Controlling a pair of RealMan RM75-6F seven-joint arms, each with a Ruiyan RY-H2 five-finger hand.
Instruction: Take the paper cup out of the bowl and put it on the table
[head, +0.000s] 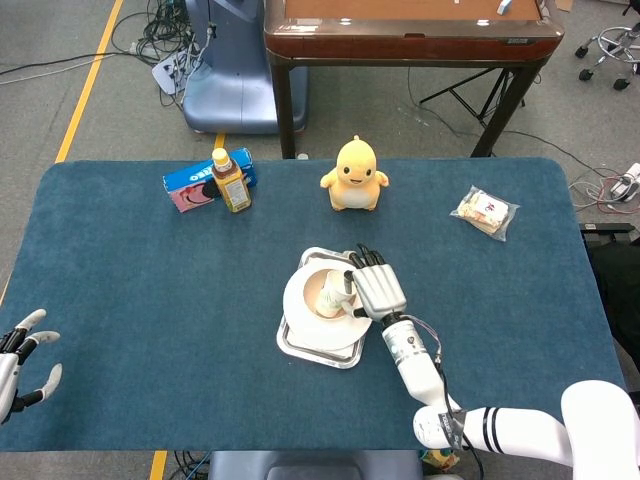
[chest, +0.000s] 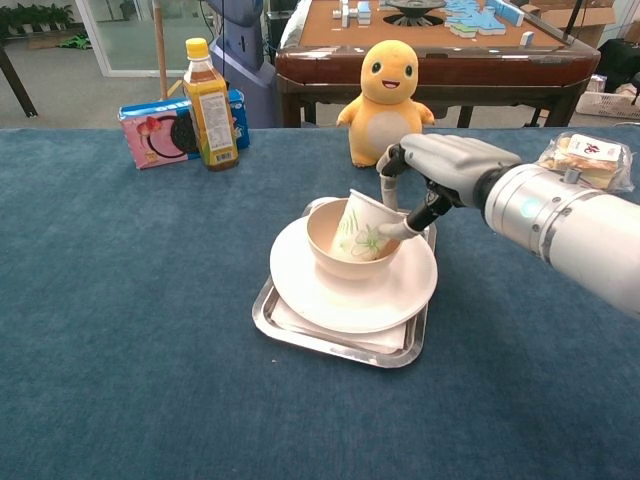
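Observation:
A white paper cup (chest: 362, 226) with a green print leans tilted in the cream bowl (chest: 330, 250), its mouth facing my right hand. The bowl stands on a white plate (chest: 350, 295), which lies on a steel tray (chest: 285, 322). My right hand (chest: 437, 168) is at the cup's right side, thumb tip (chest: 403, 227) touching the cup's wall and a finger (chest: 388, 182) hanging at its rim. The head view shows the cup (head: 335, 293) in the bowl (head: 318, 283), with the right hand (head: 373, 288) against it. My left hand (head: 20, 360) rests open at the table's near left edge.
A yellow plush toy (chest: 390, 100) stands just behind the tray. A juice bottle (chest: 210, 105) and a pink and blue snack box (chest: 150, 132) are at the back left. A wrapped snack packet (head: 485, 211) lies at the back right.

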